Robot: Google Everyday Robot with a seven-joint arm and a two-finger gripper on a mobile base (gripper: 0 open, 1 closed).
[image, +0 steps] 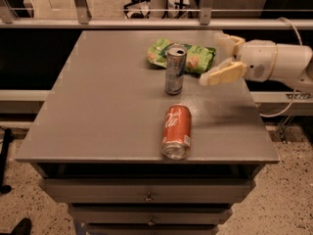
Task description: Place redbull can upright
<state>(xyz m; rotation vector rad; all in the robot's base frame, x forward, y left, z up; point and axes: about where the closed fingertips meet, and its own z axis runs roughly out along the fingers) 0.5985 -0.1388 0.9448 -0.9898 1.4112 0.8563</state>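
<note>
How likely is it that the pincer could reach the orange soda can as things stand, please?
Probably yes. The open pincer hovers at the right of the table; the orange soda can lies on its side toward the front, with only bare surface between them.

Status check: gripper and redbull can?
Gripper open, right of redbull can, clear of it. Can upright on table. Orange can on its side in front, green bag behind; neither blocks.
</note>
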